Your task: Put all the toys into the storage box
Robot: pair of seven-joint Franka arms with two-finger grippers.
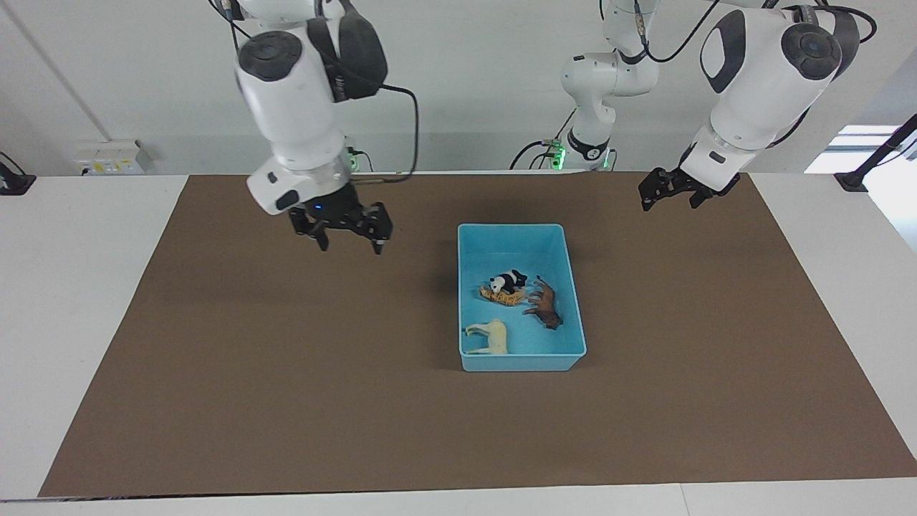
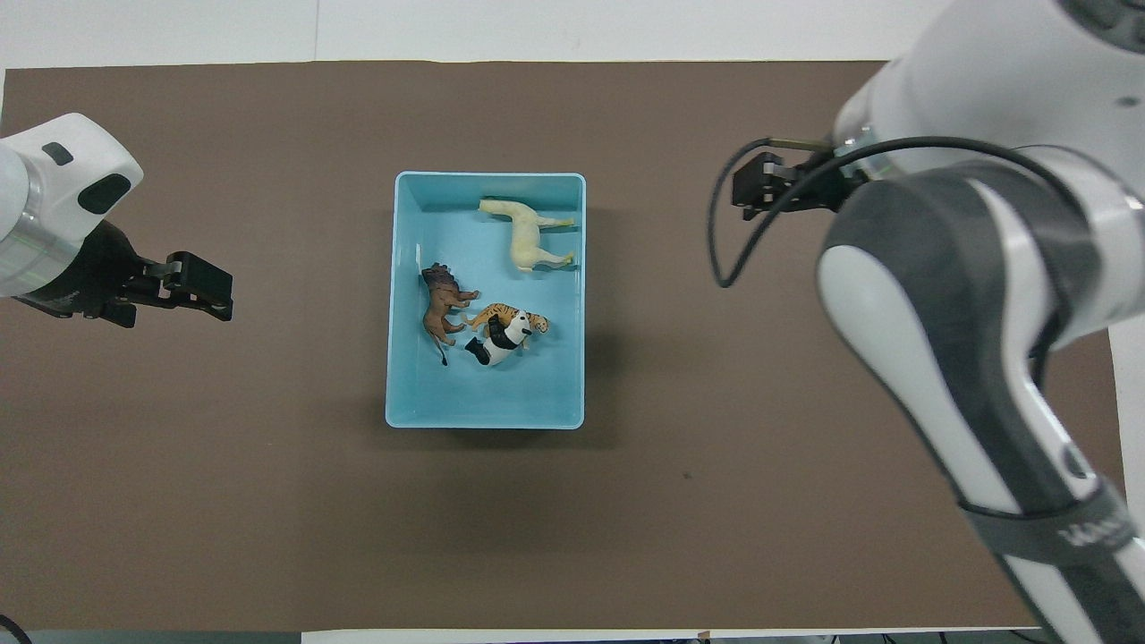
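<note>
Light blue plastic forms the storage box (image 1: 521,231), which is sitting on the brown mat (image 1: 286,373) near the middle of the table (image 1: 79,287), and all four toys are lying inside it. The panda (image 1: 508,280) is resting on top of the orange tiger (image 1: 503,294) around the middle of the box floor, the two touching. The brown lion (image 1: 544,304) is lying just beside them, toward the left arm's end of the box. The cream long-necked animal (image 1: 489,337) is lying on its side apart from the other three, farther from the robots, close to the box wall at the right arm's end.

Both arms are hanging in the air away from the box, and nothing is sitting between their fingers. The right gripper (image 1: 349,242) is hovering over bare mat toward the right arm's end of the table, its jaws spread well apart and pointing down, gripping nothing. The left gripper (image 1: 670,192) is hovering over the mat toward the left arm's end, about midway between the front and back edges; its jaws are also standing apart and are holding nothing.
</note>
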